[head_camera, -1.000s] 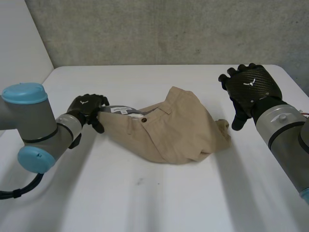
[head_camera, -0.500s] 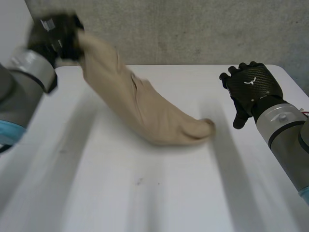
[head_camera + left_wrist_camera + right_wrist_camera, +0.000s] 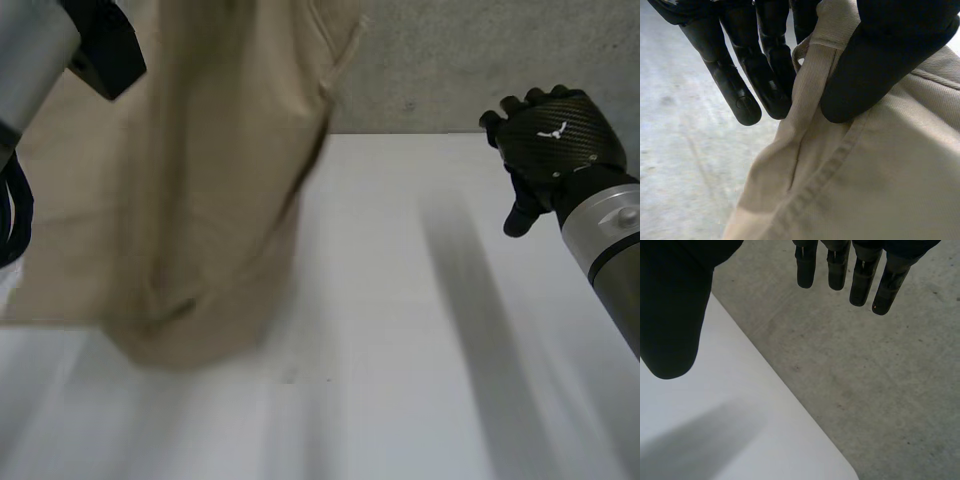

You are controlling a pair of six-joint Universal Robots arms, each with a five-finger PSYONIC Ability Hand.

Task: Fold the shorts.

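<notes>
The beige shorts point(image 3: 190, 190) hang high in the air at the left of the head view, their lower end just above the white table point(image 3: 420, 330). My left hand point(image 3: 100, 45) holds them up near the top; in the left wrist view its thumb point(image 3: 875, 65) and fingers point(image 3: 760, 75) pinch the waistband edge of the shorts point(image 3: 865, 175). My right hand point(image 3: 555, 140) hovers open above the table's far right side, well apart from the cloth. Its straight fingers point(image 3: 860, 275) and thumb point(image 3: 675, 315) hold nothing.
A grey concrete wall point(image 3: 450, 60) runs behind the table. Beyond the table's rounded corner point(image 3: 850, 470), grey floor point(image 3: 865, 365) lies under my right hand.
My left hand has closed on the waistband and swung the shorts up off the table toward the upper left. The right hand has drifted slightly right and up.
</notes>
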